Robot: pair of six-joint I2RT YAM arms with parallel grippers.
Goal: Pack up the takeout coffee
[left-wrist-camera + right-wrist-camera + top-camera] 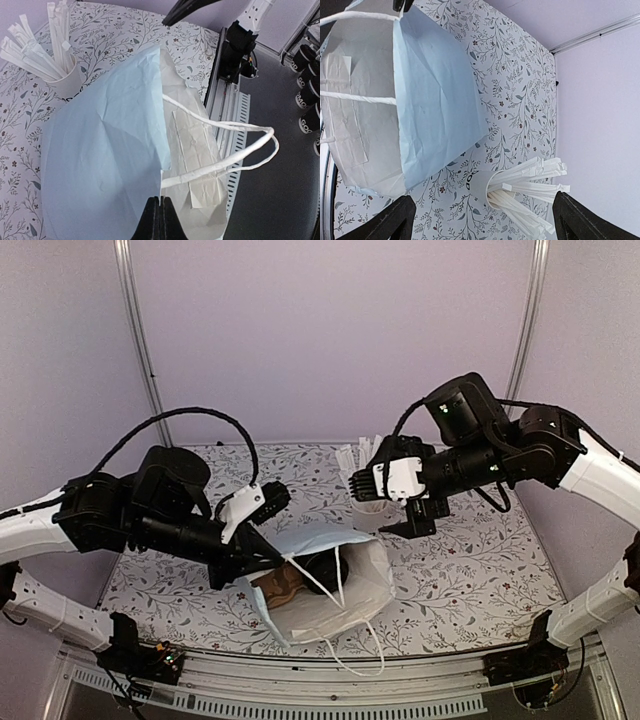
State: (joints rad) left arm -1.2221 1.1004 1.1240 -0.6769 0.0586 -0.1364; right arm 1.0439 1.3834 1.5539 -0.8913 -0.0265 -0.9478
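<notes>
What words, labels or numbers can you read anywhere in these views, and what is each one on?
"LOGO": white letters on the black cups at the right edge of the left wrist view.
Dark print on the white cup of sticks: too blurred to read.
No print shows on the paper bag.
</notes>
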